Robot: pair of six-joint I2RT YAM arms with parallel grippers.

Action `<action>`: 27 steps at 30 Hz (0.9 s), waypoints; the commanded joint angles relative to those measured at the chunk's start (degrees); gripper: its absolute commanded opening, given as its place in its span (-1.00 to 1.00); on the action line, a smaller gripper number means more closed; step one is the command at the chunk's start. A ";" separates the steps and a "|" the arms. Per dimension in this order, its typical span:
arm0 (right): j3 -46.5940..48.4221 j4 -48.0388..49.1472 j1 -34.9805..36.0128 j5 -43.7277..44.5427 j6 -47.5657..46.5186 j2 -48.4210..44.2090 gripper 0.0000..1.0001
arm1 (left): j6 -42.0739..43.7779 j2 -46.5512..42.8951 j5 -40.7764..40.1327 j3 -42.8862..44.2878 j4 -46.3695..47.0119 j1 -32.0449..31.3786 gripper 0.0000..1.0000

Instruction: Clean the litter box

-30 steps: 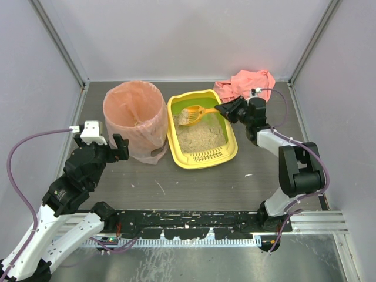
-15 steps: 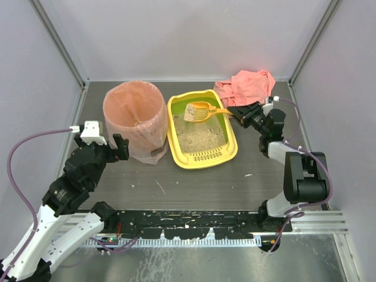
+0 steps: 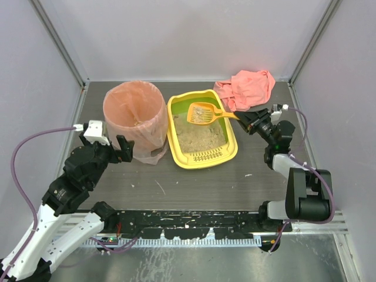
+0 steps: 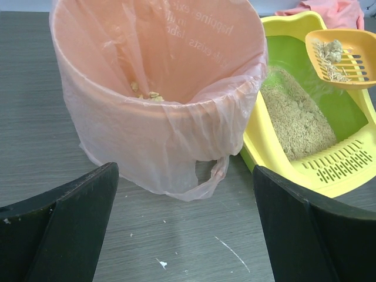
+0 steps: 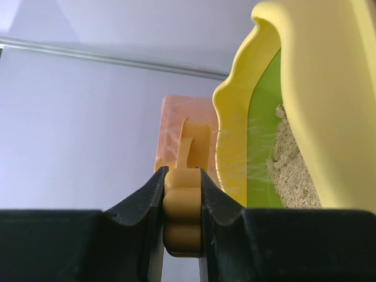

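1. Found the litter box (image 3: 207,156) around the middle of the table (image 3: 194,188). Slotted rim end toward the arms, beige litter (image 3: 201,138) heaped on the green floor inside.
2. Got the right gripper (image 3: 242,118) clamped tight on the handle end of an orange scoop (image 3: 201,113), jaws pinching it from both sides in the right wrist view.
3. Holding that scoop roughly level over the far half of the box, clear of the litter bed, with a pale clump (image 4: 332,50) and a few loose grains in the slotted bowl. Can just make out fine grains streaking down underneath into the box.
4. Seeing the left gripper (image 4: 185,235) raised high at the near left, jaws spread wide with nothing between them, facing the bin.
5. Spotted a round bin (image 3: 141,141) lined with a pink bag right against the box's left side. Looks like touching, can't say for sure. Also a few bits down at the bottom of the bag.
6. Noticed a crumpled pink cloth (image 3: 247,87) in the far right corner, just beside the box's far right corner and just behind the right gripper.
7. As for stuff in the way: between scoop and bin opening, only the box's left rim and the bin's own wall, taller than the box. Same bin wall between the left gripper and the box.
8. Also caught some white specks (image 3: 248,175) scattered on the table near the arms.
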 commanded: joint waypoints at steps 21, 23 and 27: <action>-0.95 2.84 1.69 -0.90 -1.42 1.83 -0.99 | -1.53 2.90 1.87 0.97 5.56 0.20 0.96; -3.10 1.91 -1.45 0.78 -0.74 0.29 -0.99 | -1.64 3.60 2.63 2.12 4.42 0.17 0.96; -0.34 -0.45 2.18 -0.27 -3.72 -0.96 -0.99 | -1.78 2.88 1.62 1.30 4.81 0.18 0.96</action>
